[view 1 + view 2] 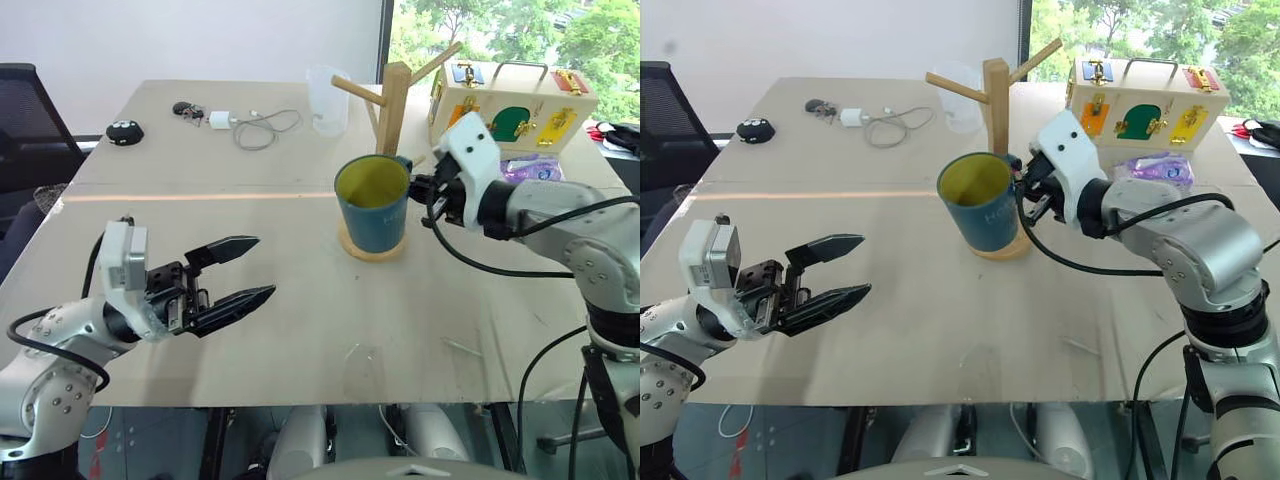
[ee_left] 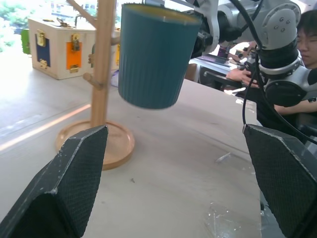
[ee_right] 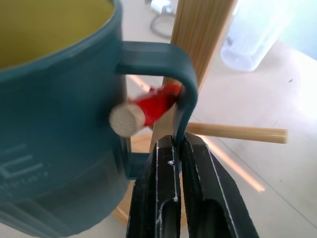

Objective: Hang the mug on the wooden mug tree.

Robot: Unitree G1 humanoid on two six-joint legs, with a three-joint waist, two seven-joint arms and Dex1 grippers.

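**Ana:** Nearest to the head camera is the left gripper (image 1: 240, 268), held low over the near-left part of the table (image 1: 300, 330), its two black fingers spread wide with nothing between them.

**Ben:** And going by size, biggest first?

**Ana:** That table, covered in a pale sheet, carries everything. At the far right sits a white box (image 1: 512, 108) with coloured latches. Next is the wooden mug tree (image 1: 394, 105), a light post on a round base (image 2: 111, 144) with angled pegs, standing near the table's middle, just in front of the box.

**Ben:** Where is the mug?

**Ana:** The mug (image 1: 373, 205) is off the table, upright and slightly tilted, right against the tree's post. The right gripper (image 3: 178, 148) pinches the loop handle (image 3: 183, 94) with its jaws nearly together. In the right wrist view the red-tipped peg (image 3: 146, 110) pokes through the handle's loop, its round end beside the mug's wall.

**Ben:** Is the handle resting on the peg?

**Ana:** I cannot tell.

**Ben:** Smaller things?

**Ana:** A clear plastic cup (image 1: 326, 98) stands behind the tree. A white charger with a coiled cable (image 1: 255, 126) lies at the far left, with a small black object (image 1: 125, 132) further left.
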